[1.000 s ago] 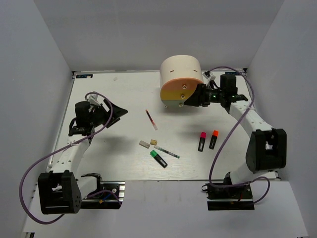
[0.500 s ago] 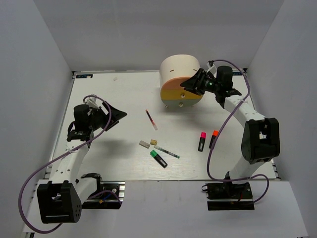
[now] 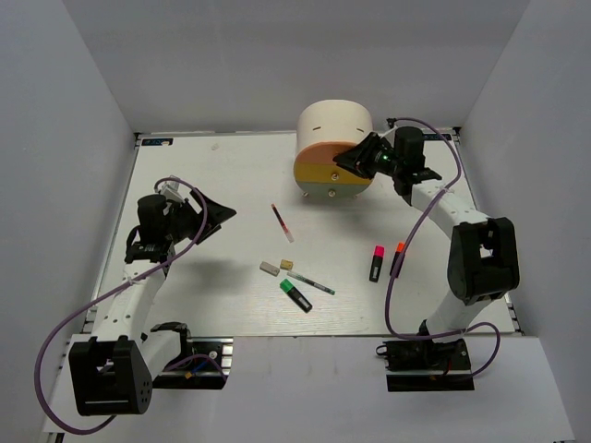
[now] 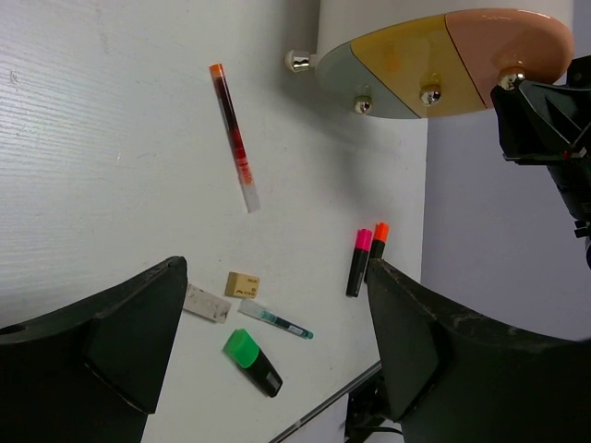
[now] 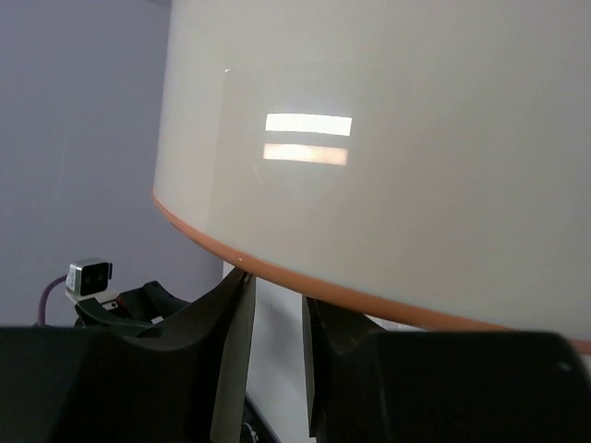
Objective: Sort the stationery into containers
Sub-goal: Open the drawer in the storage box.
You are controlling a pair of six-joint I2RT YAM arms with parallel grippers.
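The cream half-cylinder unit [image 3: 334, 125] stands at the back, with its orange drawer [image 3: 337, 153] and yellow drawer [image 3: 319, 173] in front. My right gripper [image 3: 354, 159] is at the orange drawer's knob [image 4: 507, 81], fingers narrowly apart either side of it. In the right wrist view the gripper [image 5: 277, 286] reaches past the orange rim [image 5: 305, 281], which hides the knob. My left gripper [image 3: 222, 210] is open and empty above the table's left side. The red-white pen [image 3: 283, 222], grey eraser [image 3: 269, 269], tan eraser [image 3: 287, 265], teal pen [image 3: 310, 282] and green highlighter [image 3: 295, 295] lie mid-table. The pink highlighter [image 3: 377, 263] and orange highlighter [image 3: 398, 258] lie to the right.
The right arm's purple cable [image 3: 406, 249] hangs across the orange highlighter. The unit stands on small metal feet [image 4: 295, 61]. Grey walls enclose the table on three sides. The left wrist view shows the whole group between its open fingers [image 4: 138, 323].
My right gripper swung from the unit's right side up and left to the orange drawer's knob. The unit's front has shifted slightly left. The left arm has barely moved.
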